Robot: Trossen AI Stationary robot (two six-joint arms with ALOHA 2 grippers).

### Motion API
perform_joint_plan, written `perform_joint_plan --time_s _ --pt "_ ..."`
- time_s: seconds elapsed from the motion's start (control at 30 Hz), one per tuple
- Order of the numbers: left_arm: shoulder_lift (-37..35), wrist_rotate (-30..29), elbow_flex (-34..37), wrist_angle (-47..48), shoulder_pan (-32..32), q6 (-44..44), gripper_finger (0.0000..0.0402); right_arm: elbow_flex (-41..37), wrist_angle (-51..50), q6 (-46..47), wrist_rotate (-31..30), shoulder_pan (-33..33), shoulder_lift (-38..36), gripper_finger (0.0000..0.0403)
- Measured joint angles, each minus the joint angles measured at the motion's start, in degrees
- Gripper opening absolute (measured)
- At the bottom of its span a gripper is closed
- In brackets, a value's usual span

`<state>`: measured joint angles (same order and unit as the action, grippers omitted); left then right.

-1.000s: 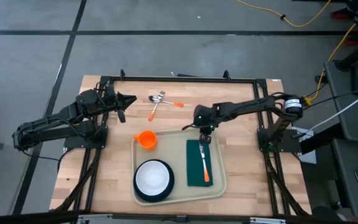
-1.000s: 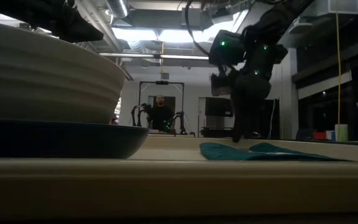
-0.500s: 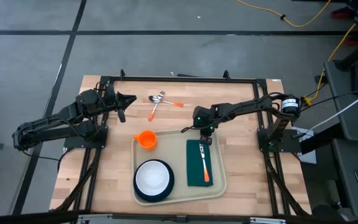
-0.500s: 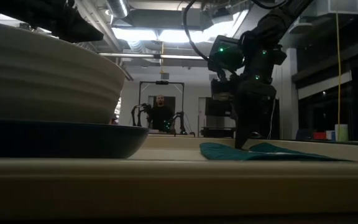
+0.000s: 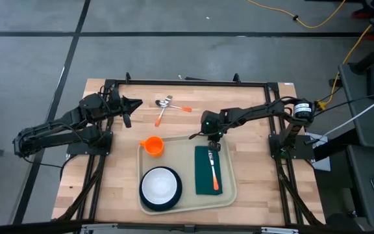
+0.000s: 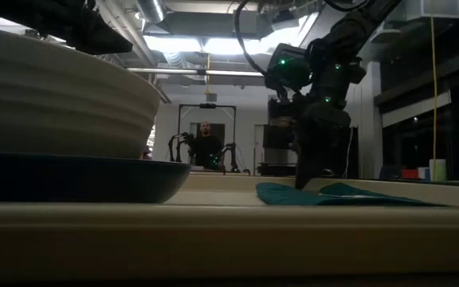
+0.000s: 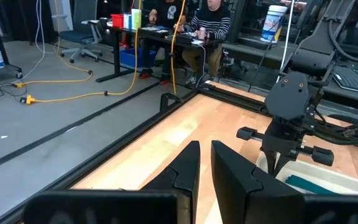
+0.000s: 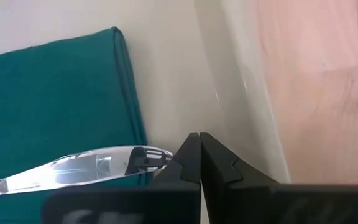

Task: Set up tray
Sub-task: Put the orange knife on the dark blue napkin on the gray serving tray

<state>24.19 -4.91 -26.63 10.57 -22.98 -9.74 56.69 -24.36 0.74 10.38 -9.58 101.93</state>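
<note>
The beige tray (image 5: 186,153) lies at the table's near middle. On it sit a dark plate with a white bowl (image 5: 160,186), an orange cup (image 5: 152,145) and a green napkin (image 5: 206,177). A knife with an orange handle (image 5: 214,173) lies on the napkin. Its silver head (image 8: 92,168) points at the tray's far rim. My right gripper (image 5: 213,144) is shut and points down at the napkin's far edge (image 8: 126,93), beside the knife's blade. My left gripper (image 5: 132,104) hovers over the table's far left, its fingers all but together. My right gripper comes from above with its shut fingertips (image 8: 199,146) right beside the tip of the knife's blade (image 8: 160,155), over the tray floor at the napkin's far edge. I cannot tell whether they touch the knife or the tray.
A spoon and a fork with orange handles (image 5: 165,106) lie on the bare wood beyond the tray. The black frame rails (image 5: 187,82) run along the table's far edge and sides. In the low view the bowl and plate (image 6: 54,119) fill the left. A person (image 6: 205,147) sits far behind.
My right gripper has sunk a little toward the napkin's far edge. It has shifted slightly sideways and back, staying shut. The knife, the napkin and the dishes lie where they were.
</note>
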Motion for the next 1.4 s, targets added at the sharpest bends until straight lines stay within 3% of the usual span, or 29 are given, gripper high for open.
perform_joint_plan --time_s 0.8,1.4 --pt "0.0 0.0 0.0 0.0 0.0 0.0 0.0033 0.1 -0.1 -1.4 5.0 0.2 2.2 0.0" --pt "0.0 -0.1 0.0 0.0 0.0 0.0 0.0033 1.3 0.1 -2.5 3.3 -0.1 2.4 0.0"
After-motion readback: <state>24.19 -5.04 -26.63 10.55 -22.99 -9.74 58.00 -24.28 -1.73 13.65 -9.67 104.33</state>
